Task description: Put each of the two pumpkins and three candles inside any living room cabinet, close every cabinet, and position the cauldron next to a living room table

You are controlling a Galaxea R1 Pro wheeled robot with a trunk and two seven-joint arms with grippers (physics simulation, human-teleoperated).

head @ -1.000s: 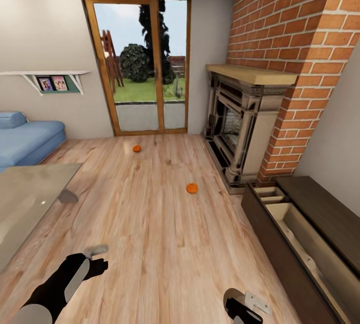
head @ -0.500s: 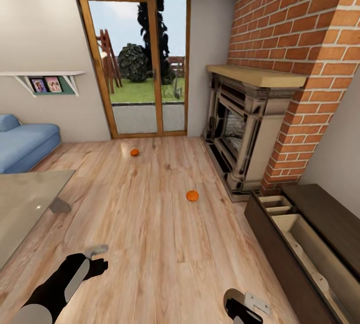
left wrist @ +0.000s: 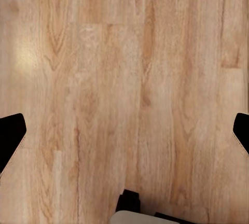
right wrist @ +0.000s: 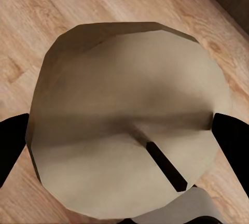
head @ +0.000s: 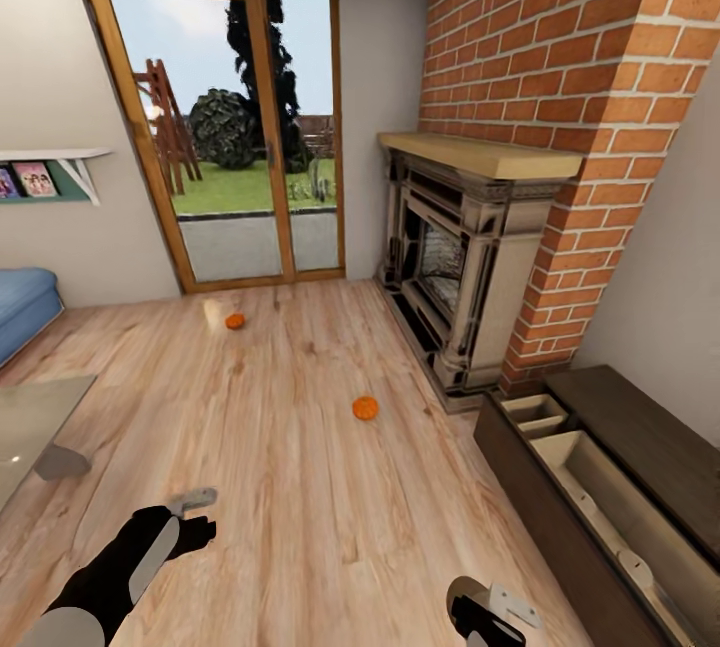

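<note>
Two pumpkins lie on the wooden floor [head: 300, 487]. The nearer pumpkin [head: 365, 408] sits at mid-frame in the head view, and the farther pumpkin [head: 235, 321] sits up and left of it, toward the glass door [head: 225, 127]. Their stems are too small for a heading to be told. A pale patch of light shines on the floor just beside the farther pumpkin.

The cabinet [head: 640, 427] fills the lower right. Its long axis runs from beside the fireplace [head: 460, 257] toward the bottom right corner, and its beige drawer [head: 610, 487] is pulled out.

A candle [right wrist: 129, 125] is clasped by the right end effector [right wrist: 124, 130], its wick end turned toward the wrist camera.

The left end effector [left wrist: 124, 130] is spread wide over bare floor. A corner of the glossy coffee table [head: 25, 417] is seen at the left edge.
</note>
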